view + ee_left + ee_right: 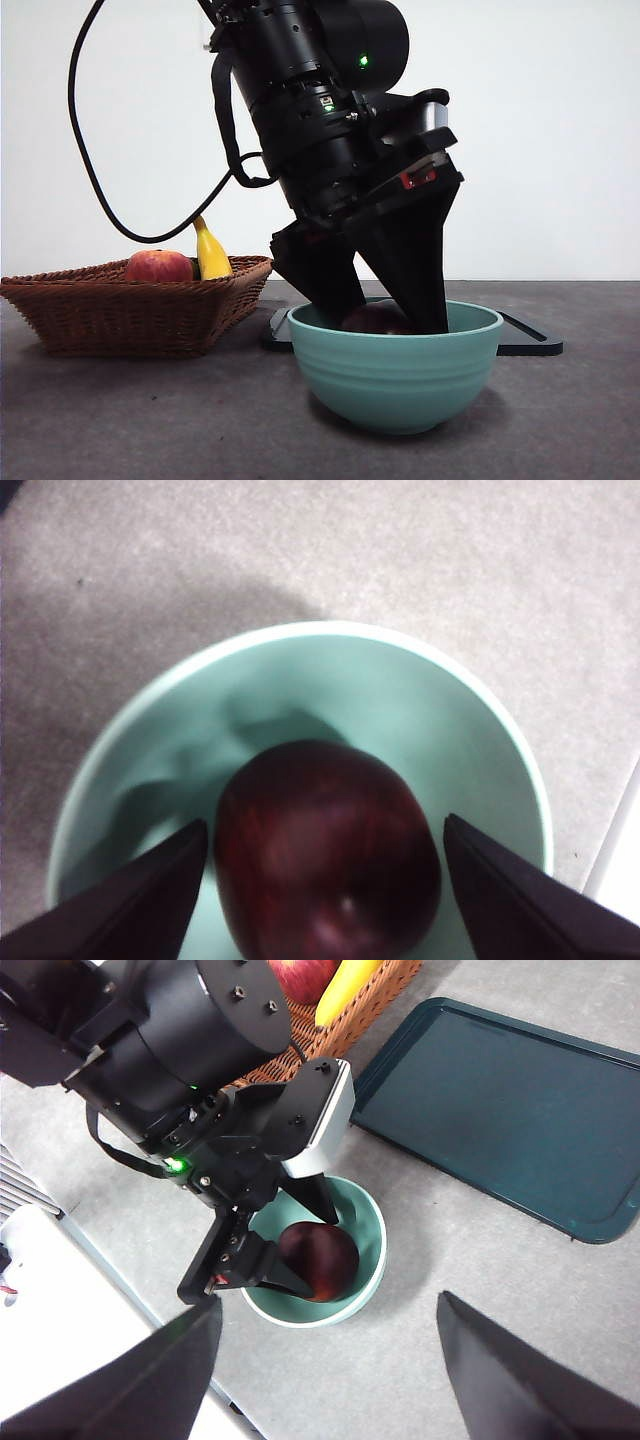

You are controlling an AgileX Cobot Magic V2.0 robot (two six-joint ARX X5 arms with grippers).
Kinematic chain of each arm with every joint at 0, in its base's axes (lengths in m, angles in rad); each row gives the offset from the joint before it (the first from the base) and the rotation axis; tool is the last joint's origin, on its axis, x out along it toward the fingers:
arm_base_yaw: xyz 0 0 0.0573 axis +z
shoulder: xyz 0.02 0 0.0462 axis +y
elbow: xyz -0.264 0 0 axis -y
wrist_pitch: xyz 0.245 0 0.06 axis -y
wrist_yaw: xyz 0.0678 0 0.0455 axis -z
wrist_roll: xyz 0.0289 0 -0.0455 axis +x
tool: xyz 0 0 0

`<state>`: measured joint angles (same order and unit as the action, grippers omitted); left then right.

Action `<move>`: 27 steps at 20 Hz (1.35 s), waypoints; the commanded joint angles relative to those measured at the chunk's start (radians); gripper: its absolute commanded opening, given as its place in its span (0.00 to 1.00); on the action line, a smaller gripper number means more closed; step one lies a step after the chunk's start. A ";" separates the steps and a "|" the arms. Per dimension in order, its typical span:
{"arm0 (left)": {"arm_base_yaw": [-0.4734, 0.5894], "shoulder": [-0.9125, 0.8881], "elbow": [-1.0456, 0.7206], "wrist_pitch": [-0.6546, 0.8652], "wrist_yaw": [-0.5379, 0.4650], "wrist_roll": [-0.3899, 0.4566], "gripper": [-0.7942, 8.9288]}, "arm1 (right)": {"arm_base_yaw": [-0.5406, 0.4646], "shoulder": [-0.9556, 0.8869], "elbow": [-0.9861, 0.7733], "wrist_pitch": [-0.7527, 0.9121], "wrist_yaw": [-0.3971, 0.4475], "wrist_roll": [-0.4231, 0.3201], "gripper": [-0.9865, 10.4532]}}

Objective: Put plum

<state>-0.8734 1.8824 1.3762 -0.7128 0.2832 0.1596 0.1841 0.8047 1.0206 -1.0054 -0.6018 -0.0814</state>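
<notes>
Reaching down into the teal bowl (396,372), the left gripper (325,880) is straddling the plum (325,855), its jaws spread with a sliver of space showing on either side of the fruit (contact is hard to judge). The plum is sitting on the bowl's floor, below the rim, round with no clear long axis. The right gripper (325,1380) is hanging high above the table, jaws wide apart. A dark tray (500,1110) and a wicker basket (130,305) are lying beyond the bowl.
</notes>
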 commanded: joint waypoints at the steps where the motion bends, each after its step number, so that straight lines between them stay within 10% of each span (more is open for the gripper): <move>1: -0.013 0.016 0.022 0.003 -0.003 0.013 0.48 | 0.005 0.005 0.021 0.009 0.000 0.003 0.38; 14: 0.054 -0.200 0.089 0.002 -0.003 0.001 0.47 | 0.005 0.005 0.021 0.009 0.000 0.003 0.38; 27: 0.462 -0.604 0.085 -0.178 0.008 -0.014 0.47 | 0.005 0.005 0.021 0.011 0.000 0.002 0.38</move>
<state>-0.4065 1.2713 1.4464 -0.8955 0.2886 0.1333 0.1841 0.8047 1.0206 -1.0050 -0.6018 -0.0818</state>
